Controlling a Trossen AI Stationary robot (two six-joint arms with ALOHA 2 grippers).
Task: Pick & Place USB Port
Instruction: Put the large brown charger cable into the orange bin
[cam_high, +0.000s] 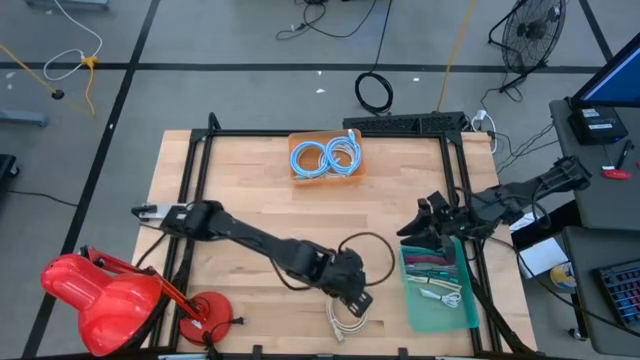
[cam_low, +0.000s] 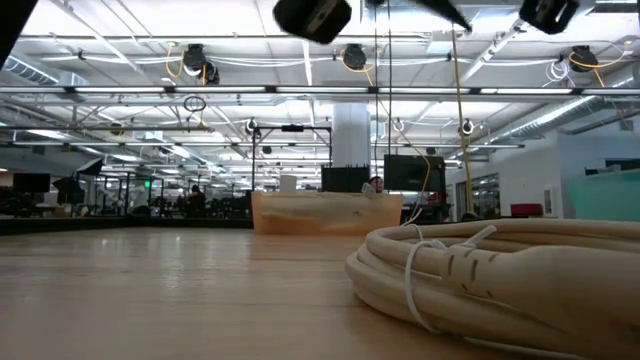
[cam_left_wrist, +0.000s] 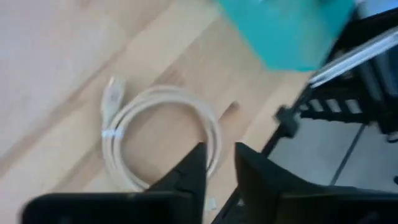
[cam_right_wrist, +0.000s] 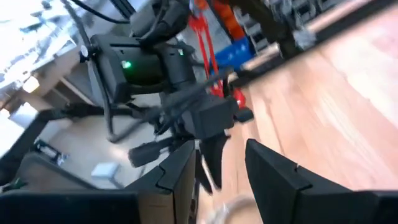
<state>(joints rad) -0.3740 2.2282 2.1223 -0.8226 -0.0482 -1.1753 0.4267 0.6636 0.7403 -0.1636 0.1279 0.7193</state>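
A white coiled USB cable (cam_high: 347, 320) lies flat on the wooden table near its front edge, tied with a white band; its plug (cam_left_wrist: 114, 93) points away from the coil. In the low view the cable (cam_low: 500, 270) fills the near right. My left gripper (cam_high: 358, 298) hangs well above the coil's far side, slanting down, its fingers (cam_left_wrist: 219, 149) open by a narrow gap with nothing between them. My right gripper (cam_high: 412, 228) is raised at the right, over the far end of a teal tray (cam_high: 440, 315), and stands open (cam_right_wrist: 221, 146) and empty.
The teal tray (cam_left_wrist: 286, 31) holds several cables and stands right of the coil. An orange plastic tray with blue coiled cables sits at the far middle. A black cable loops from my left arm above the table (cam_high: 372, 245). Black frame rails (cam_high: 190, 200) run along the sides; a red lamp (cam_high: 100, 295) stands at the front left.
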